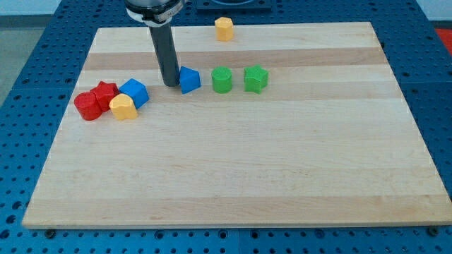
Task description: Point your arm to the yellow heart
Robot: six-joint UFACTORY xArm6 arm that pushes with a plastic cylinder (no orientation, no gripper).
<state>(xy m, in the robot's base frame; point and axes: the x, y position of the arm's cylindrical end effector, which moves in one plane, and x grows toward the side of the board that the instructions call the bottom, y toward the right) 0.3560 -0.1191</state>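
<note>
A yellow heart-shaped block (pixel 123 107) lies at the view's left of the wooden board (pixel 233 176), touching a blue block (pixel 133 92) and next to a red star-like block (pixel 104 92) and a red round block (pixel 88 106). My tip (pixel 170 84) rests on the board just left of a second blue block (pixel 189 80), touching or nearly touching it. The tip is up and to the right of the yellow heart, well apart from it. Another yellow block (pixel 224 29) sits at the board's top edge.
Two green blocks (pixel 222 80) (pixel 256 79) stand in a row to the right of the blue block by my tip. The board lies on a blue perforated table (pixel 28 49).
</note>
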